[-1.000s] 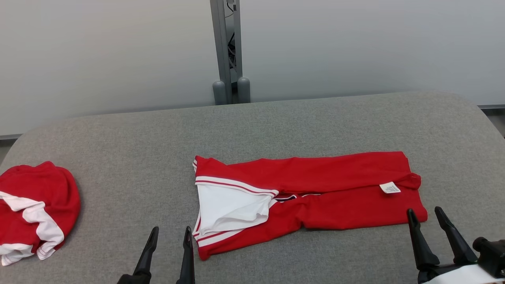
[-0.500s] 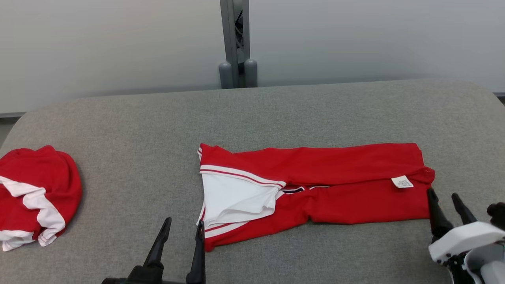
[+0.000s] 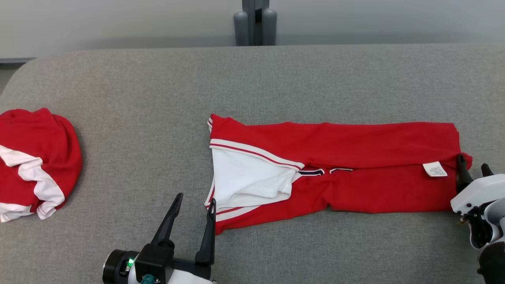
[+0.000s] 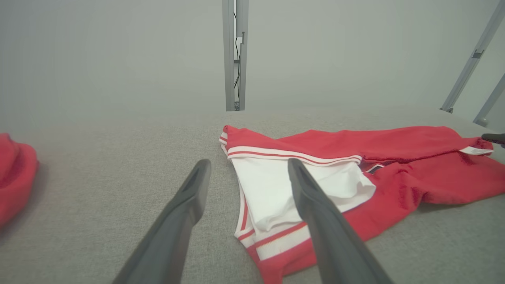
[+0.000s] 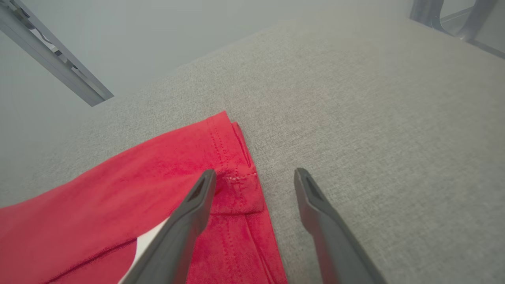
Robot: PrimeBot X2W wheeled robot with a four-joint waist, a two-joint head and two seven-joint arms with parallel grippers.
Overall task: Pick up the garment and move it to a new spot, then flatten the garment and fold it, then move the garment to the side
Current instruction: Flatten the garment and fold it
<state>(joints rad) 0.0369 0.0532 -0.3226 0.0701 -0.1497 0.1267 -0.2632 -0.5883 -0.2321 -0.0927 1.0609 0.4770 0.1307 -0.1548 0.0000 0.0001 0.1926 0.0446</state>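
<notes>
1. Red and white cloth garment (image 3: 355,165) lies in a long strip in the middle of the grey cloth bench (image 3: 138,98).
2. Its long way runs left to right.
3. The left claw (image 3: 196,197) is wide open just beside its left end.
4. The right claw (image 3: 472,161) is wide open, one finger over the right hem.

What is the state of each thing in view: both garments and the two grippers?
red garment: folded into a long strip, flat on the table, label showing near its right end.
second red and white garment: bunched up, at the table's left.
left gripper: open, holding nothing, at the strip's near left corner.
right gripper: open, holding nothing, at the strip's right end.
</notes>
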